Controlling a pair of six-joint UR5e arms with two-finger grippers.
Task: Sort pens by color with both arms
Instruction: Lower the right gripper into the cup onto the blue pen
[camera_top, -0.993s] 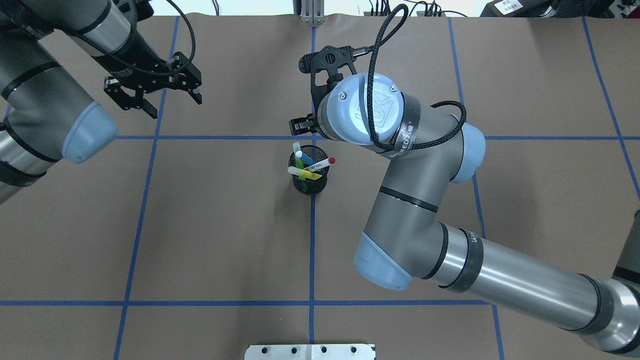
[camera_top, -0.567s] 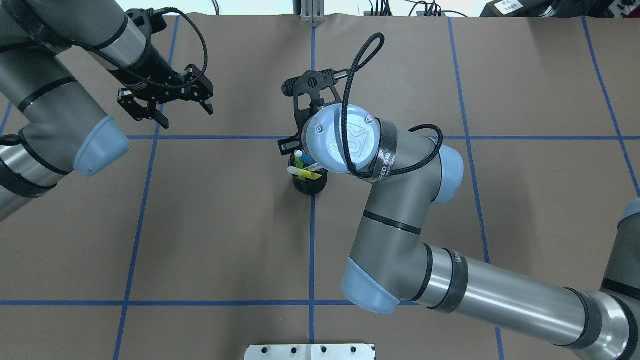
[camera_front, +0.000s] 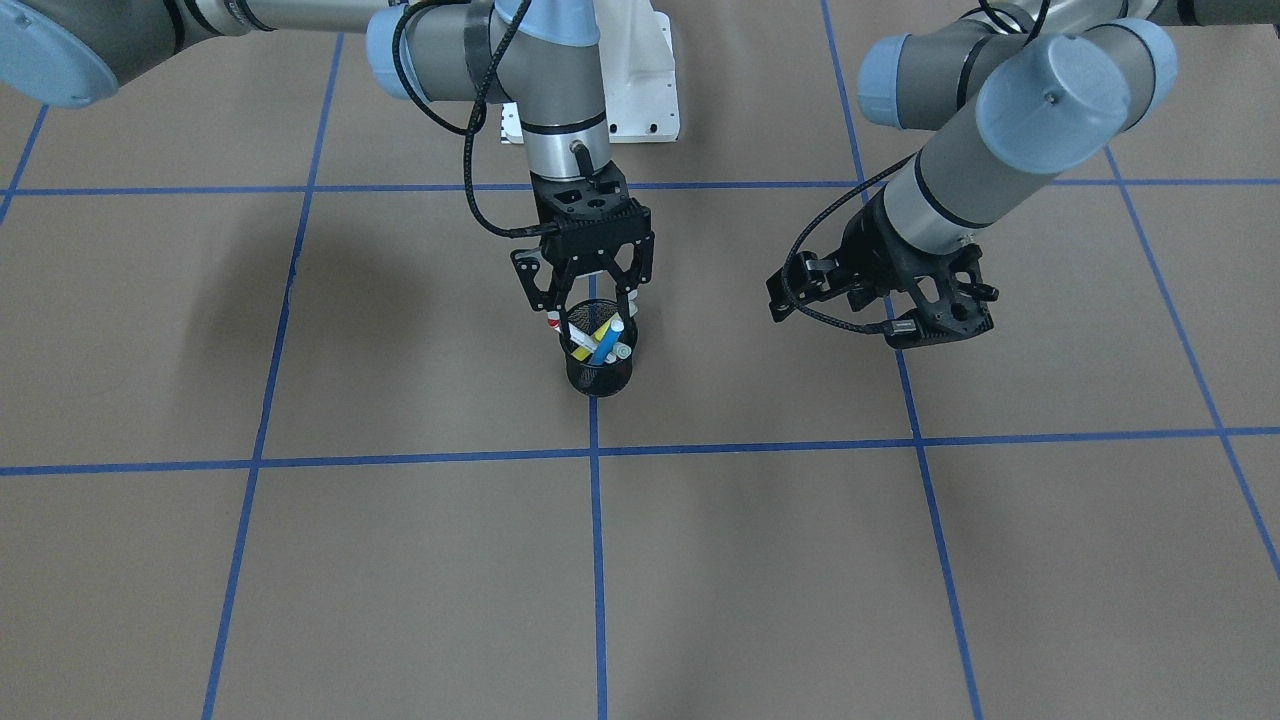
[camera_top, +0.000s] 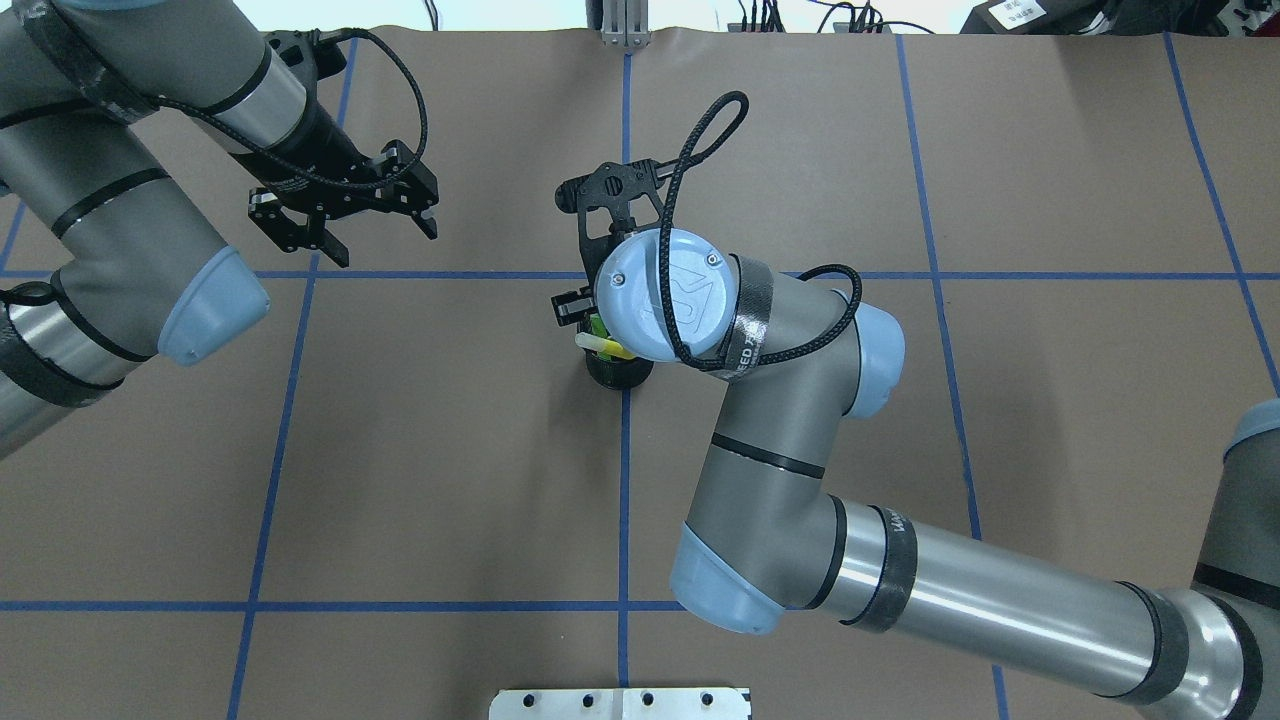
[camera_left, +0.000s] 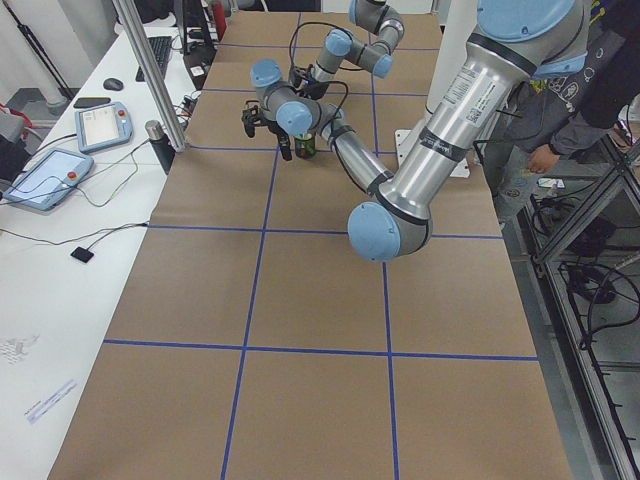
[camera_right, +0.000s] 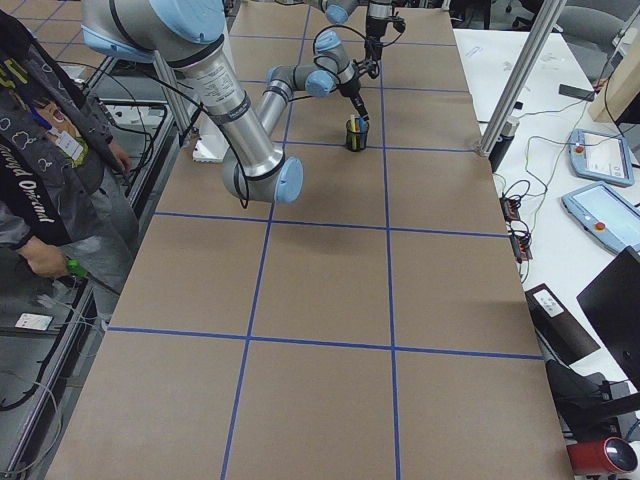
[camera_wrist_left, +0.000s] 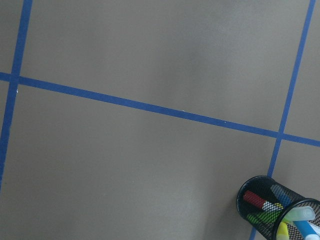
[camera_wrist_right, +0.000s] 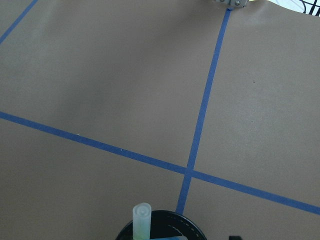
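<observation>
Black mesh cup (camera_front: 600, 375) stands on the centre tape line with all four pens (camera_front: 597, 338) leaning inside, none sorted yet. Just over it, the right gripper (camera_front: 592, 308) has come down a little and now hangs with jaws wide, straddling the pen tips, so a first pick looks imminent. Farther off, the left gripper (camera_top: 383, 243) has drifted slightly toward the cup, jaws wide and empty, well apart from it.

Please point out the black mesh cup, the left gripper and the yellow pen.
black mesh cup (camera_front: 600, 378), front-facing view, on its outer wall.
left gripper (camera_top: 385, 242), overhead view, midway between its fingertips.
yellow pen (camera_top: 605, 346), overhead view, on its body.
</observation>
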